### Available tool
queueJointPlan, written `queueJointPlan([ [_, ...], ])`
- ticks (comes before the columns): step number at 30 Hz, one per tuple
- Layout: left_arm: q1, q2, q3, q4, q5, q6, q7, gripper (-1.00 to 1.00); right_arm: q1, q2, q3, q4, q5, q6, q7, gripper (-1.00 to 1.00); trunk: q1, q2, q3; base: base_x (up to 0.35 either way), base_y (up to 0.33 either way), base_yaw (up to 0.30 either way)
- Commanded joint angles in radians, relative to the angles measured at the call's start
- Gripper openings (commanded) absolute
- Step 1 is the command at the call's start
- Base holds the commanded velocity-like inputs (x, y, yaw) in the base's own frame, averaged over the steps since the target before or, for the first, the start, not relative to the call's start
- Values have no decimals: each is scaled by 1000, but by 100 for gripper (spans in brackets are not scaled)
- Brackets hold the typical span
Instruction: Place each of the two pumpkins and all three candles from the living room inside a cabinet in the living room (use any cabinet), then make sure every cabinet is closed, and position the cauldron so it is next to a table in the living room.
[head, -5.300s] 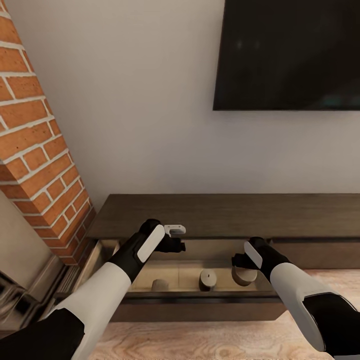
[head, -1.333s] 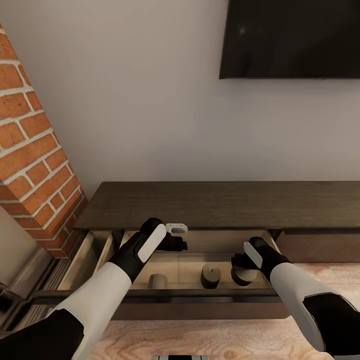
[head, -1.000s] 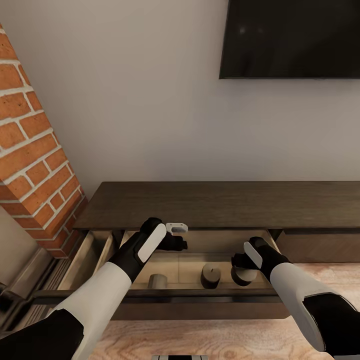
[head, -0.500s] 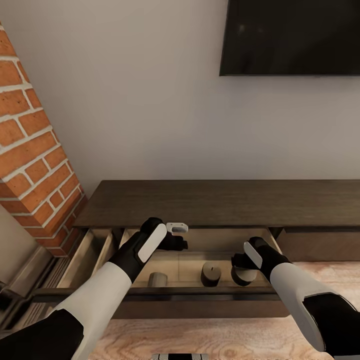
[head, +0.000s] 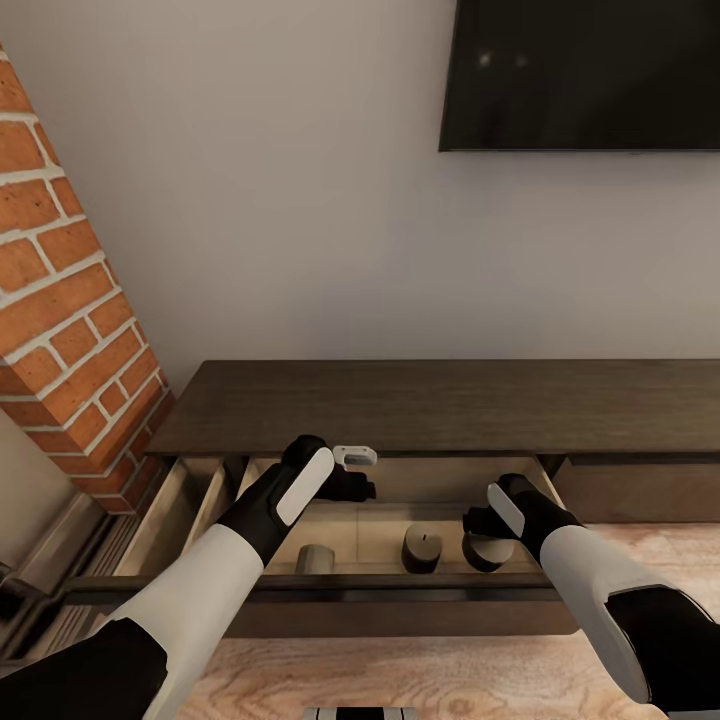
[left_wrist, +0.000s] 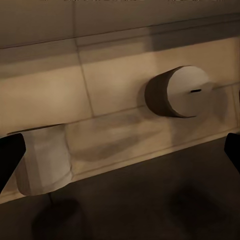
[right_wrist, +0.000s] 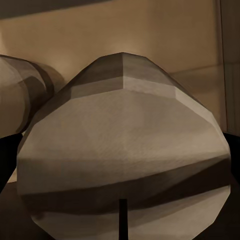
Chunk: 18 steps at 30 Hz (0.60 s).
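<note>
Three squat grey-olive candles (head: 421, 550) in long dark-brown cabinet's (head: 440, 405) open drawer; right fingers (head: 478, 524) spread around rightmost, left fingers (head: 357, 488) apart, empty.

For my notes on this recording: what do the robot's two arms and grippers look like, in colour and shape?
Both arms are smooth rounded tubes: black upper segments, white forearm shells, then black wrists. Each wrist carries an elongated white oval panel. The left gripper is black with a small pale grey block beside it; the right gripper is black too. In the wrist views the fingertips show as plain dark shapes. No cables or markings are visible.
</note>
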Motion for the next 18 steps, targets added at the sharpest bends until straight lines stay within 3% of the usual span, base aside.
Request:
queueJointPlan([
  [1, -1, 0, -1, -1, 10, 2, 10, 100, 0, -1, 7, -2, -11, 4, -7, -100, 0, 0, -1, 0, 0, 0],
  [18, -1, 0, -1, -1, 11, 1, 10, 100, 0, -1, 7, -2, -10, 4, -7, -100, -8, 14, 5, 0, 0, 0],
])
